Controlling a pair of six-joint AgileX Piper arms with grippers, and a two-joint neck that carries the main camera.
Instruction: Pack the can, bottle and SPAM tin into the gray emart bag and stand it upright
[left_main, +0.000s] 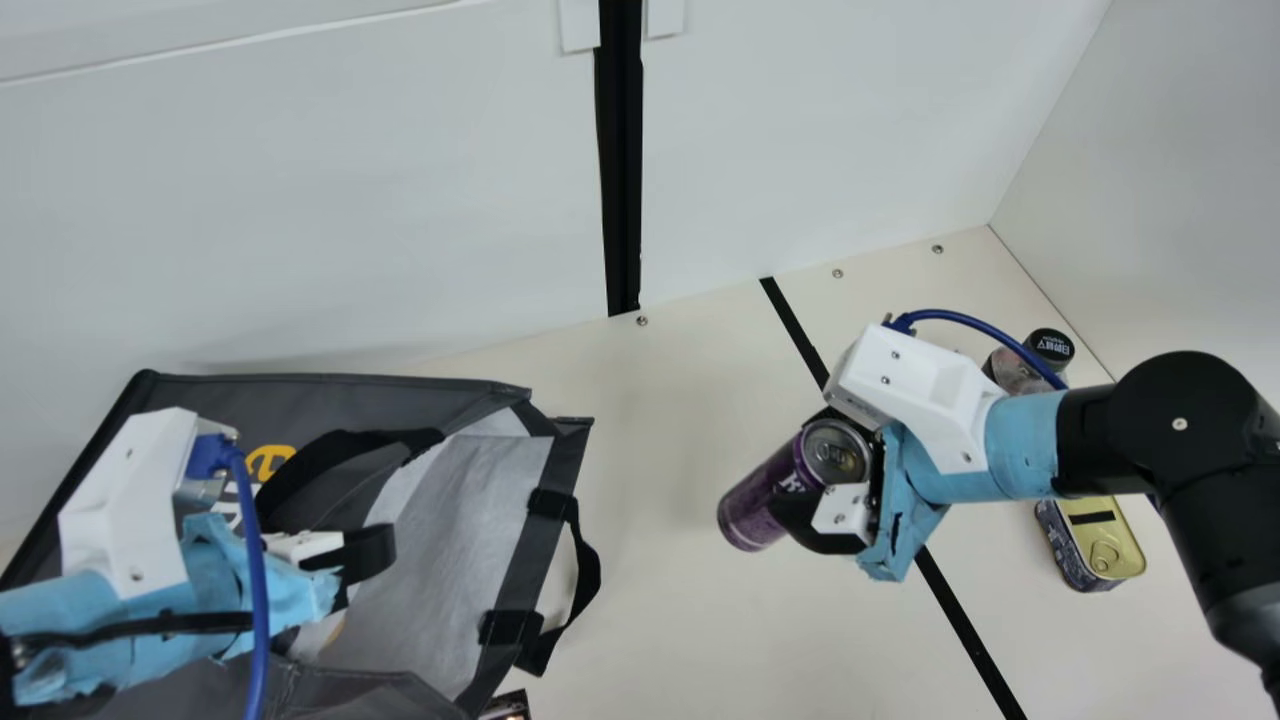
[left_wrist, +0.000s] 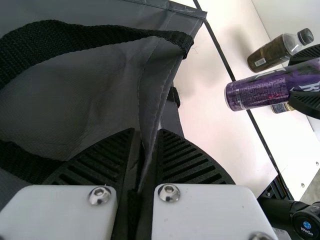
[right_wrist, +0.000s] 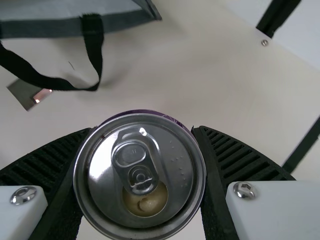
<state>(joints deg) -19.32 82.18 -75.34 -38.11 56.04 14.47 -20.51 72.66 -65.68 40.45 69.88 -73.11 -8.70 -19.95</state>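
Observation:
My right gripper (left_main: 835, 490) is shut around the purple can (left_main: 765, 500), which tilts with its lid toward the arm; in the right wrist view the can's lid (right_wrist: 140, 175) sits between the fingers of the right gripper (right_wrist: 142, 150). The gray bag (left_main: 440, 540) lies on its side at the left, its mouth facing right. Over the bag, my left gripper (left_main: 350, 555) holds its edge; in the left wrist view the left gripper (left_wrist: 146, 145) pinches a gray fold. The bottle (left_main: 1015, 368) and SPAM tin (left_main: 1090, 540) are at the right, partly behind the right arm.
A black tape line (left_main: 960, 610) crosses the table (left_main: 660, 400). White walls stand at the back and right. One black handle (left_main: 585, 590) sticks out from the bag's mouth. A small dark item (left_main: 508, 706) lies beside the bag at the front edge.

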